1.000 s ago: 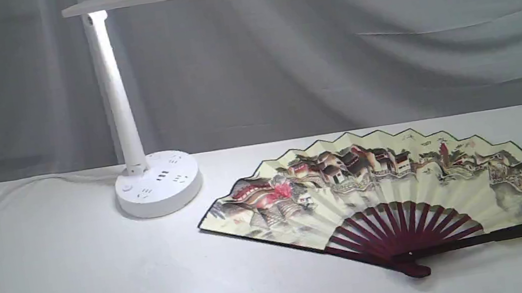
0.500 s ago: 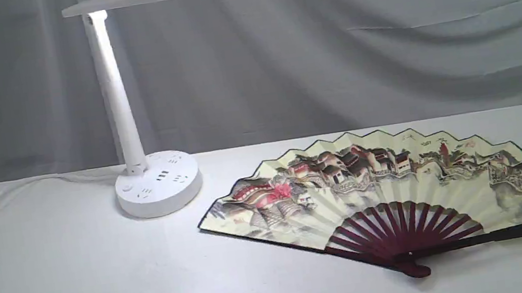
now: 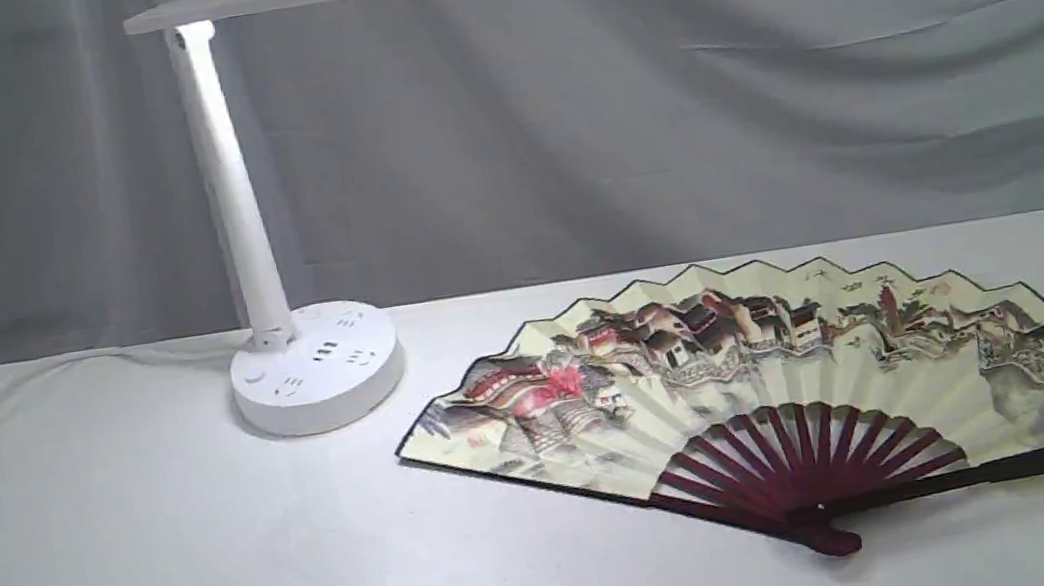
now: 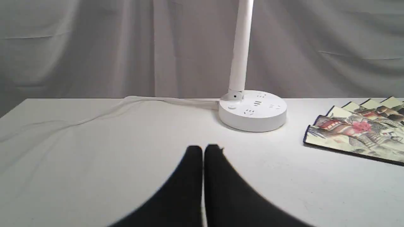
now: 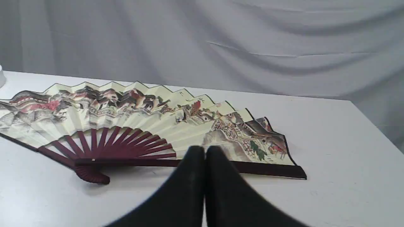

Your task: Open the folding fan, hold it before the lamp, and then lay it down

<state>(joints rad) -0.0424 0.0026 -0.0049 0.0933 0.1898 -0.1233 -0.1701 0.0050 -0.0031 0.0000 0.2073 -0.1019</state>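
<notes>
The folding fan (image 3: 776,381) lies spread fully open and flat on the white table, painted side up, its maroon ribs meeting at a pivot near the front edge. The white lamp (image 3: 315,366) stands to its left, light bar overhead. Neither arm shows in the exterior view. In the left wrist view my left gripper (image 4: 203,148) is shut with nothing in it, short of the lamp (image 4: 252,110), the fan's end (image 4: 353,135) off to one side. In the right wrist view my right gripper (image 5: 205,149) is shut and empty, held up short of the fan (image 5: 132,126).
The lamp's white cable (image 3: 40,382) trails along the back of the table (image 3: 164,562) toward the left. A grey draped curtain (image 3: 657,94) closes off the back. The table's right edge (image 5: 375,132) shows in the right wrist view.
</notes>
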